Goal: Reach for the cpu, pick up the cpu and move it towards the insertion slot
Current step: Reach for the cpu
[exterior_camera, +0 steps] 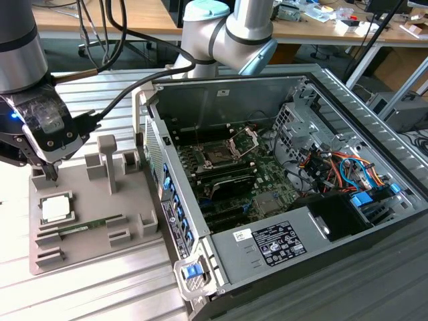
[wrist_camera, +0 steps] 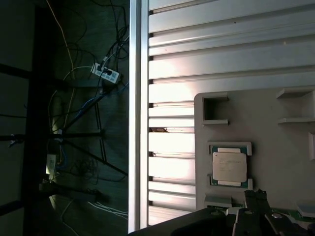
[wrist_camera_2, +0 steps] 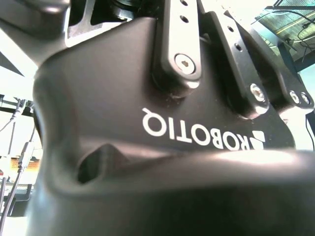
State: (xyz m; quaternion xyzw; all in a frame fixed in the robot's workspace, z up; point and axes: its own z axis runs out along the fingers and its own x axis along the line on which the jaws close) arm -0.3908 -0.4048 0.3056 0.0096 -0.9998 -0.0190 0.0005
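The cpu, a flat square chip with a pale metal top, lies in a recess of the grey fixture plate at the exterior view's left. My gripper hangs just above the plate, a little behind the cpu, shut with nothing between its fingers. In the first wrist view the cpu sits in its recess close to one dark fingertip. The insertion slot, a dark square socket with a raised silver frame, is on the motherboard inside the open computer case.
A thin green memory stick lies on the fixture plate beside the cpu, and grey posts stand up from it. The case wall rises between plate and motherboard. The arm's base stands behind the case.
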